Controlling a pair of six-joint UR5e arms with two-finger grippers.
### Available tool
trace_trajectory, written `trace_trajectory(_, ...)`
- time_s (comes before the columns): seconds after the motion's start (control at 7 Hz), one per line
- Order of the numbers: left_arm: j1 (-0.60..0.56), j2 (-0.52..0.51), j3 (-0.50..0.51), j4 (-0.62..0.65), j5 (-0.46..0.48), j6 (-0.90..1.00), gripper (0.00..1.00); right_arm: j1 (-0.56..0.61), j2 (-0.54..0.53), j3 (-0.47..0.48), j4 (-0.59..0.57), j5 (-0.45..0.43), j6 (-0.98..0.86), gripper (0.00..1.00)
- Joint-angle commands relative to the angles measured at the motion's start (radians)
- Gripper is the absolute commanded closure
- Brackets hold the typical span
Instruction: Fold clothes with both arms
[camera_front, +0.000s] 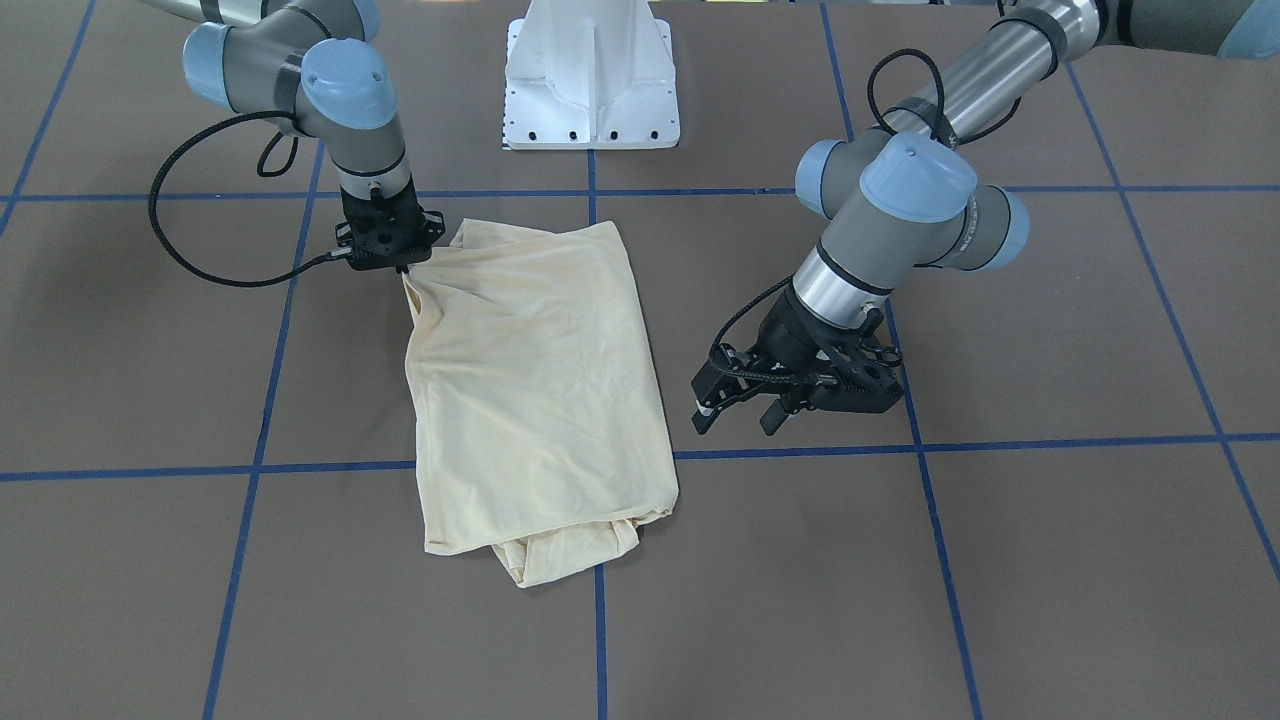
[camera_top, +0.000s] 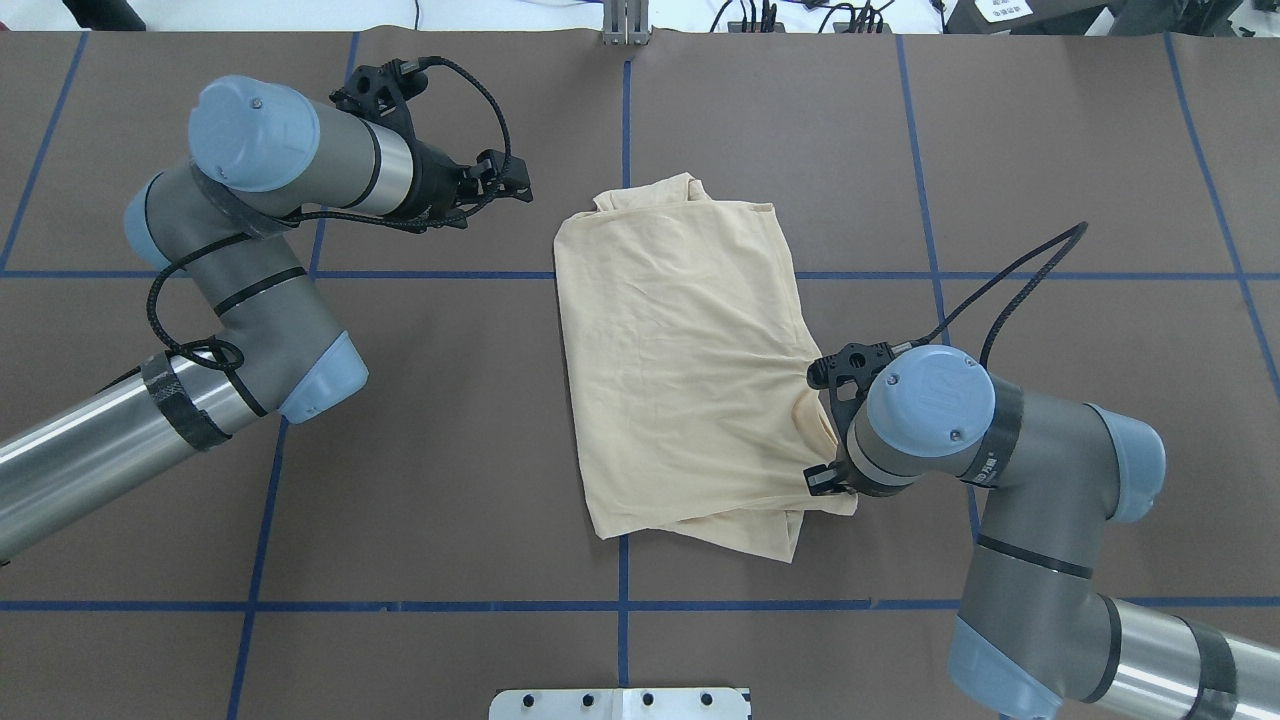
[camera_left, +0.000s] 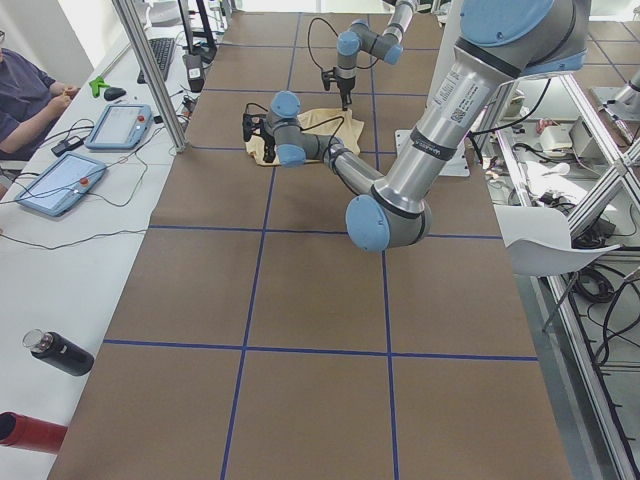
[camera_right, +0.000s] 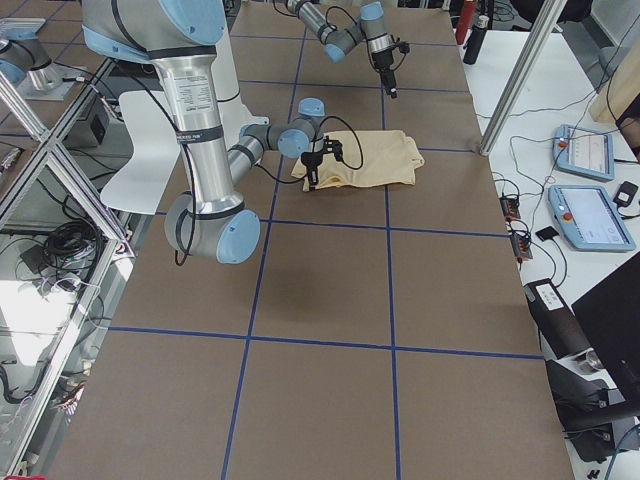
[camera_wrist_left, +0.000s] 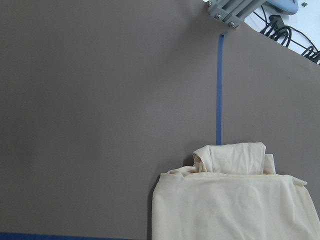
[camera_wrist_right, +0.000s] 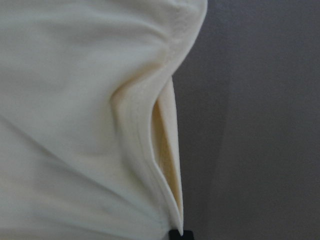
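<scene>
Cream shirt (camera_front: 540, 400) folded to long rectangle, lying mid-surface (camera_front: 1000, 580); brown top, blue tape grid. Right arm (camera_front: 345, 100) at shirt's robot-side corner, jaws clamped on hem, fabric tented up there. Left arm (camera_front: 905, 205) near shirt's opposite long edge, jaws apart, not touching cloth.

No writing can be read in any view
</scene>
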Motion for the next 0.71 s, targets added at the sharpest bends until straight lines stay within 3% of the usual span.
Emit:
trace_trajectory(0.0, 0.0, -0.003, 0.002, 0.0, 0.001, 0.0, 0.06, -0.001, -0.032, 0.047, -0.01, 0.052, 0.023, 0.65)
trace_trajectory(0.43, 0.002, -0.005, 0.009, -0.002, 0.001, 0.0, 0.06, -0.011, -0.101, 0.101, -0.007, 0.071, 0.028, 0.63)
trace_trajectory(0.57, 0.0, -0.006, 0.008, -0.002, -0.001, 0.001, 0.06, -0.014, -0.082, 0.118, -0.005, 0.074, 0.028, 0.49)
